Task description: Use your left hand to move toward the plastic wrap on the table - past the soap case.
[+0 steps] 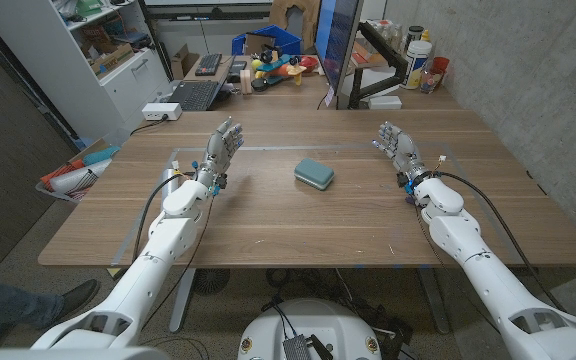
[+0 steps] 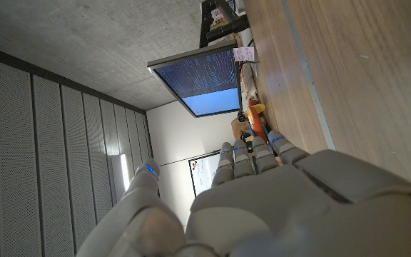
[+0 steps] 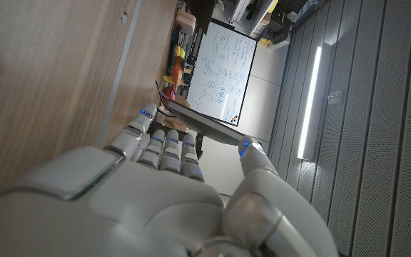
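1. Leftmost, the left hand [image 1: 222,146] is held above the wooden table [image 1: 268,225] with its fingers straight and apart, grasping nothing; the left wrist view shows its fingers [image 2: 252,153] reaching toward a monitor [image 2: 198,80].
2. Next, the teal soap case [image 1: 314,173] lies near the table's middle, well apart from both hands.
3. Rightmost, the right hand [image 1: 398,148] is likewise released, fingers extended, empty.
4. I cannot make out the plastic wrap for certain.
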Available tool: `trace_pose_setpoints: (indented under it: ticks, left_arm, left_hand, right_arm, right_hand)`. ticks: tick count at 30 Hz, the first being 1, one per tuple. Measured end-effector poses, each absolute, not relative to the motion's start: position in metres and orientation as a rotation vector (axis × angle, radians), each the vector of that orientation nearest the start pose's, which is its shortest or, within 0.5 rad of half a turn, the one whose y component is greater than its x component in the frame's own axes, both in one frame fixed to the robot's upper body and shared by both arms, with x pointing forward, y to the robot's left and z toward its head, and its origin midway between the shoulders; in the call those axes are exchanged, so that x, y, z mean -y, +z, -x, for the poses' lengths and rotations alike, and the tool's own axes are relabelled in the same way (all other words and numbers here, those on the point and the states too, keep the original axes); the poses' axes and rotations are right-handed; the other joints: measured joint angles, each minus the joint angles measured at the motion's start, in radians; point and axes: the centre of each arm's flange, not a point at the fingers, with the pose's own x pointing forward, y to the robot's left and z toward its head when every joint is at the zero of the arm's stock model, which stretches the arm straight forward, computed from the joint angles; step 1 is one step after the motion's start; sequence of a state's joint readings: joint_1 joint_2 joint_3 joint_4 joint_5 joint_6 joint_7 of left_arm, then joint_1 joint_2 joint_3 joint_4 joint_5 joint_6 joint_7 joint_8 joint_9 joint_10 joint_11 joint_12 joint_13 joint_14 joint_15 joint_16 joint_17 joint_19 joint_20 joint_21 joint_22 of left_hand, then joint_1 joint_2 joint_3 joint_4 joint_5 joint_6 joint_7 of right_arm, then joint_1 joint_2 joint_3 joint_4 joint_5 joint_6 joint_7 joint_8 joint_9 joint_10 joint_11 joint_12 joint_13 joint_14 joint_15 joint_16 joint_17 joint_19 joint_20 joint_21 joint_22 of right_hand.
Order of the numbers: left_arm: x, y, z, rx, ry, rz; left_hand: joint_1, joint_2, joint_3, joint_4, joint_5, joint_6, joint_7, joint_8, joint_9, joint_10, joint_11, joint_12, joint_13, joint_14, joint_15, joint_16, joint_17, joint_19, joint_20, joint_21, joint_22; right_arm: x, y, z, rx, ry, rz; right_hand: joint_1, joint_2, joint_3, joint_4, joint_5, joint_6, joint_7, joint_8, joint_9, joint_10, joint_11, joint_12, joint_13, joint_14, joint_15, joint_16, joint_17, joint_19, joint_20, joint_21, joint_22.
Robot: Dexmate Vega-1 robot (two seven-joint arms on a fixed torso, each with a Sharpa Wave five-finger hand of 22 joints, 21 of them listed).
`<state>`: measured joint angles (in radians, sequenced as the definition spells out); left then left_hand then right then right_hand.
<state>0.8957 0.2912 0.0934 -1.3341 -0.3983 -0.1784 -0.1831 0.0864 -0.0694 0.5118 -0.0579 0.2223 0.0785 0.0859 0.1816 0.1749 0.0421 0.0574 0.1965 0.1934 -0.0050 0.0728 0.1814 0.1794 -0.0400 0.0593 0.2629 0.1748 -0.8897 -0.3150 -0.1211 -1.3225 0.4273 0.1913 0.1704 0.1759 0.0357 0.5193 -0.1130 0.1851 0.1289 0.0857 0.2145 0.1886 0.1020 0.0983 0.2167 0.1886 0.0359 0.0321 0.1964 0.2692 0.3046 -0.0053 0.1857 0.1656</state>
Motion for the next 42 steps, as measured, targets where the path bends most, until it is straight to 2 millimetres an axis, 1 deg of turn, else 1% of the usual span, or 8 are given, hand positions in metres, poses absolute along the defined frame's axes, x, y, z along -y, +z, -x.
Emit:
trace_pose_setpoints:
  ticks: [5, 7, 19, 20, 22, 26, 37, 42]
  left_arm:
    - [-0.289, -0.023, -0.649, 0.604, -0.210, 0.031]
    - [-0.289, -0.022, -0.648, 0.605, -0.208, 0.031]
    - [-0.290, -0.020, -0.644, 0.610, -0.205, 0.024]
    - [-0.290, -0.020, -0.643, 0.610, -0.207, 0.020]
    - [-0.290, -0.020, -0.642, 0.612, -0.206, 0.020]
    - [-0.291, -0.020, -0.640, 0.616, -0.205, 0.017]
    - [-0.294, -0.023, -0.634, 0.626, -0.198, 0.018]
    - [-0.296, -0.024, -0.632, 0.629, -0.198, 0.012]
  left_hand:
    - [0.000, 0.000, 0.000, 0.000, 0.000, 0.000, 0.000, 0.000, 0.000, 0.000, 0.000, 0.000, 0.000, 0.000, 0.000, 0.000, 0.000, 0.000, 0.000, 0.000, 0.000]
    - [0.000, 0.000, 0.000, 0.000, 0.000, 0.000, 0.000, 0.000, 0.000, 0.000, 0.000, 0.000, 0.000, 0.000, 0.000, 0.000, 0.000, -0.002, 0.009, -0.001, 0.000]
    - [0.000, 0.000, 0.000, 0.000, 0.000, 0.000, 0.000, 0.000, 0.000, -0.004, 0.004, 0.004, 0.000, 0.000, 0.000, 0.000, 0.000, -0.002, 0.009, -0.005, 0.000]
    - [0.000, 0.000, 0.000, 0.000, 0.000, 0.000, 0.000, 0.000, 0.000, -0.004, 0.004, 0.004, 0.000, 0.000, 0.000, 0.000, 0.000, -0.004, 0.011, -0.005, 0.000]
    - [0.000, 0.000, 0.000, 0.000, 0.000, 0.000, 0.000, 0.000, 0.000, -0.004, 0.004, 0.004, 0.000, 0.000, 0.000, 0.000, 0.000, -0.005, 0.013, -0.005, 0.000]
    - [0.000, 0.000, 0.000, 0.000, 0.000, 0.000, 0.000, 0.000, 0.000, -0.004, 0.003, 0.004, 0.000, 0.000, 0.000, 0.000, 0.000, -0.005, 0.013, -0.012, 0.000]
    - [0.000, 0.000, 0.000, 0.000, 0.000, 0.000, 0.000, 0.000, 0.000, -0.004, 0.003, 0.004, 0.000, 0.000, 0.000, 0.000, 0.000, -0.009, 0.016, -0.016, 0.000]
    - [0.000, 0.000, 0.000, 0.000, 0.000, 0.000, 0.000, 0.000, 0.000, -0.004, 0.003, 0.004, 0.000, 0.000, 0.000, 0.000, 0.000, -0.009, 0.016, -0.016, 0.000]
  right_arm:
    - [0.289, -0.025, -0.651, 0.599, 0.215, -0.030]
    - [0.290, -0.025, -0.651, 0.601, 0.211, -0.038]
    - [0.292, -0.025, -0.651, 0.603, 0.212, -0.040]
    - [0.292, -0.025, -0.651, 0.603, 0.210, -0.043]
    - [0.293, -0.026, -0.651, 0.601, 0.209, -0.043]
    - [0.294, -0.028, -0.651, 0.599, 0.208, -0.045]
    - [0.294, -0.031, -0.652, 0.592, 0.211, -0.040]
    - [0.293, -0.031, -0.652, 0.592, 0.210, -0.046]
  right_hand:
    - [0.000, 0.000, 0.000, 0.000, 0.000, 0.000, 0.000, 0.000, 0.000, 0.000, 0.000, 0.000, 0.000, 0.000, 0.000, 0.000, -0.005, 0.000, 0.000, 0.000, 0.000]
    - [0.000, 0.000, 0.000, 0.000, 0.000, 0.000, 0.000, 0.000, 0.000, 0.004, -0.004, 0.000, 0.000, 0.000, 0.000, 0.000, -0.005, 0.000, 0.000, 0.000, 0.000]
    - [0.000, 0.000, 0.000, 0.000, 0.000, 0.003, -0.003, 0.000, 0.000, 0.004, -0.004, 0.000, 0.000, 0.000, 0.000, 0.004, -0.009, 0.000, 0.000, 0.000, 0.000]
    - [0.005, 0.005, 0.000, 0.000, 0.000, 0.003, -0.003, 0.000, 0.000, 0.004, -0.004, 0.000, 0.000, 0.000, 0.000, 0.004, -0.009, 0.000, 0.000, 0.000, 0.000]
    - [0.005, 0.005, -0.005, -0.004, 0.000, 0.003, -0.003, 0.000, 0.000, 0.004, -0.004, 0.000, 0.000, 0.000, 0.000, 0.004, -0.009, 0.000, 0.000, 0.000, 0.000]
    - [0.005, 0.005, -0.005, -0.004, 0.000, 0.006, -0.006, 0.000, 0.000, 0.004, -0.004, 0.000, 0.000, 0.000, 0.000, 0.004, -0.009, 0.000, 0.000, 0.000, 0.000]
    - [0.005, 0.005, -0.005, -0.004, 0.000, 0.007, -0.007, 0.000, 0.000, 0.003, -0.004, 0.000, 0.000, 0.000, 0.000, 0.004, -0.013, 0.000, 0.000, 0.000, 0.000]
    - [0.005, 0.005, -0.009, 0.000, 0.000, 0.011, -0.003, 0.000, 0.000, 0.003, -0.004, 0.000, 0.000, 0.000, 0.000, 0.004, -0.014, 0.000, 0.000, 0.000, 0.000]
